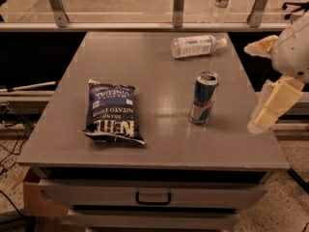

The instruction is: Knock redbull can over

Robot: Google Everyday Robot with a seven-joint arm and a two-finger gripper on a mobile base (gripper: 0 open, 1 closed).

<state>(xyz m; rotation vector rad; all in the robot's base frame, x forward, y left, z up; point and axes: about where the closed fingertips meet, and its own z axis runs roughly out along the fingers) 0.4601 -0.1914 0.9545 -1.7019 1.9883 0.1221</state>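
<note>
Camera view: the redbull can (203,98) stands upright on the gray counter (159,149), its open silver top facing up and its blue and silver panels toward us. It sits just to the left of the end effector (268,99) as seen here, near it but clearly apart, with a strip of bare counter between them.

The end effector is a pale, blocky, cream-colored piece hanging at the counter's right edge, at about the can's height, below the rounded white arm (295,42) that comes in from the right border. Whether it is spread or pressed together I cannot tell from where I stand; it grips nothing that I can see.

Farther from the end effector, beyond the can and toward the back of the counter, a clear plastic bottle (195,46) with a pale label lies on its side, cap pointing right. Well away to the left, across the counter from the end effector, a dark blue chip bag (112,111) lies flat, its lettering upside down from here.

Under the counter's front edge is a drawer with a dark handle (153,197). Behind the counter, past a rail, a second bottle (221,1) stands upright on a ledge.
</note>
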